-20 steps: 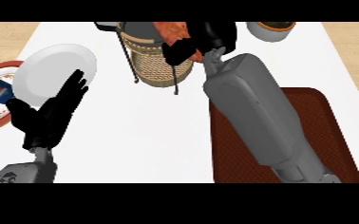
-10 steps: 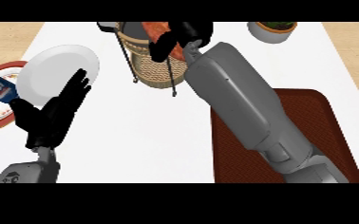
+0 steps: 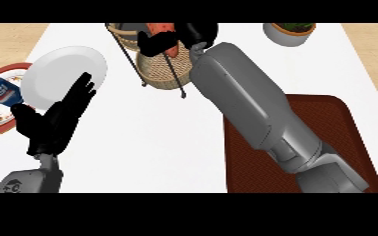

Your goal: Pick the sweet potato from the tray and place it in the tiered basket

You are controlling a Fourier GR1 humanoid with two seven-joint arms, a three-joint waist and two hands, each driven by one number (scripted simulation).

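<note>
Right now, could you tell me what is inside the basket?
The sweet potato shows over the basket, in the right hand. The hand and forearm cover only part of the inside.

Our right hand (image 3: 173, 39), curled round the sweet potato (image 3: 164, 34), has moved further left over the tiered basket (image 3: 159, 67), and our right forearm now leans more steeply left.

A kitchen: white counter (image 3: 170, 145), plate (image 3: 63, 75) (basket (image 3: 159, 67) too).
</note>
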